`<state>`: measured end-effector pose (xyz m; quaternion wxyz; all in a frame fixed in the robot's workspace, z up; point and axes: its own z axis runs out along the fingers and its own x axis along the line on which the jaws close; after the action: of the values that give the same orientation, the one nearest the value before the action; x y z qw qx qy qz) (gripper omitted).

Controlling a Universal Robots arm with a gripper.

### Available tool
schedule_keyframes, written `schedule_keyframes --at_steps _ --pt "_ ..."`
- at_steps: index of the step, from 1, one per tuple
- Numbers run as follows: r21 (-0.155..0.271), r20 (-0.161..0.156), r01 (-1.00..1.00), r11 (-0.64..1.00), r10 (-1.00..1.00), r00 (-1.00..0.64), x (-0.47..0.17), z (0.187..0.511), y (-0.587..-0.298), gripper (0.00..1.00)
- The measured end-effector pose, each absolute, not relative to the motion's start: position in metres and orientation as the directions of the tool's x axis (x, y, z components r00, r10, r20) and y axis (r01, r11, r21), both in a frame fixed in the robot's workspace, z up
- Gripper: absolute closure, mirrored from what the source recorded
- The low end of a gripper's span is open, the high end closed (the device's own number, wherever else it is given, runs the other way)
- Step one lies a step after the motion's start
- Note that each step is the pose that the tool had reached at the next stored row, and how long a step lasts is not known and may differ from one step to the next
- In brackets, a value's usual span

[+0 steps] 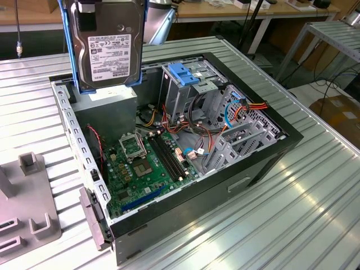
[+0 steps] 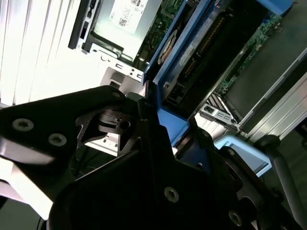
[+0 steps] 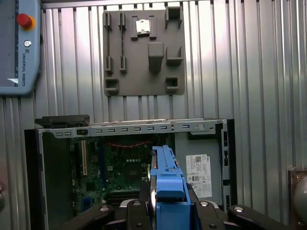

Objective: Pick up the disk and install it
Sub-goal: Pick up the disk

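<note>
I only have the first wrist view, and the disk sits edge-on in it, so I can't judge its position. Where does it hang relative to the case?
Observer: In the exterior view the disk hangs upright and looks raised above the corner of the case where the power-supply box sits.
Operator: And where is the drive cage from there?
Observer: The drive cage, topped by a blue bracket, stands inside the case to the exterior view's right of the disk.
Operator: Which way does the flat side face?
Observer: Its white label faces the exterior camera.
</note>
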<state>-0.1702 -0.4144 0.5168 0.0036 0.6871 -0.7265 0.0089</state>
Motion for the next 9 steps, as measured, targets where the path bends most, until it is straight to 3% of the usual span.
schedule_keyframes --at_steps 9 --pt "-0.008 0.018 -0.998 0.056 -0.998 -0.056 -0.15 0.515 -0.416 0.63"
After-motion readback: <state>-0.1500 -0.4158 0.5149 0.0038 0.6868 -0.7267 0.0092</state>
